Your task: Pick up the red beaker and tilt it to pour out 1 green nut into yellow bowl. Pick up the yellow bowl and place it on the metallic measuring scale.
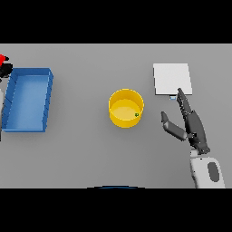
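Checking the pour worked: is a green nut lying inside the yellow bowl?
Yes: a small green nut rests on the floor of the yellow bowl, near its right wall.

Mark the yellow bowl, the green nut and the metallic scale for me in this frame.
yellow bowl [118, 118]: head view, on its front wall.
green nut [137, 115]: head view, on the nut, inside the bowl at its right.
metallic scale [171, 78]: head view, middle of its flat top plate.

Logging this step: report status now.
Right robot hand open, beside yellow bowl. Green nut in bowl. Scale unobstructed. Left robot hand barely in view.
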Controlling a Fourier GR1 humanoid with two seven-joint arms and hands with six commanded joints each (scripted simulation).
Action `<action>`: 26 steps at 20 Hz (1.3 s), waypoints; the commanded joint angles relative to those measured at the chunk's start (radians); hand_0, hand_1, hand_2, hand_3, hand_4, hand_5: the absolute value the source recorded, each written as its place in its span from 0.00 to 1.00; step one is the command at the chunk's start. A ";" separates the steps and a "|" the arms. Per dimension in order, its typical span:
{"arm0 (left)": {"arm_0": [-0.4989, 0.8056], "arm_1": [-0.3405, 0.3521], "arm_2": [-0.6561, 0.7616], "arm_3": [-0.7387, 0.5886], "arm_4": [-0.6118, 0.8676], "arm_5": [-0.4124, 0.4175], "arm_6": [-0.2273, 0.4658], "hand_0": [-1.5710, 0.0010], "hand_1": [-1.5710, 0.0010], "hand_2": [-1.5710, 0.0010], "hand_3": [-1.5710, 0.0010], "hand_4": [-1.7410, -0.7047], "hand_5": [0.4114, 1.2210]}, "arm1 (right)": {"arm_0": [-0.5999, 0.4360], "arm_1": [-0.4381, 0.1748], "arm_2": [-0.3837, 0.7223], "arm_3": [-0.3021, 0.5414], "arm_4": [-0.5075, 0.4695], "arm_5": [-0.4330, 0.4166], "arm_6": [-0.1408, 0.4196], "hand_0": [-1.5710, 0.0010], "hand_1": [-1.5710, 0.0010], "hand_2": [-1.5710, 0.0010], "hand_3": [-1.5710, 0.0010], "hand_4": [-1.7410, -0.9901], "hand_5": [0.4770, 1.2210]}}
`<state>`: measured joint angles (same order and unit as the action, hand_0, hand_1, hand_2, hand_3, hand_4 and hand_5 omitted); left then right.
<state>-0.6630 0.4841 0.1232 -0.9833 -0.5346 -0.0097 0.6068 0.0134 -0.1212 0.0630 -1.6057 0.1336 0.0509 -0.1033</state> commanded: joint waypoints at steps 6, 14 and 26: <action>0.101 -0.044 0.034 -0.162 0.066 -0.134 0.000 0.09 0.18 0.26 0.54 0.67 0.43 | -0.005 0.004 0.009 0.008 0.012 -0.001 0.008 1.00 1.00 1.00 1.00 0.56 0.34; 0.098 -0.059 0.052 -0.196 0.047 -0.289 0.003 0.84 0.86 0.88 0.92 0.92 0.30 | 0.002 0.001 0.003 0.008 0.004 0.004 -0.008 1.00 1.00 1.00 1.00 0.57 0.33; 0.127 -0.100 0.046 -0.264 0.009 -0.246 -0.016 0.99 0.99 0.99 0.99 0.99 0.34 | -0.114 -0.075 0.073 0.005 0.130 0.030 0.051 0.99 1.00 1.00 1.00 0.76 0.26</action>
<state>-0.5364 0.3836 0.1690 -1.2469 -0.5257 -0.2561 0.5901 -0.1012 -0.1957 0.1361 -1.6006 0.2633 0.0817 -0.0530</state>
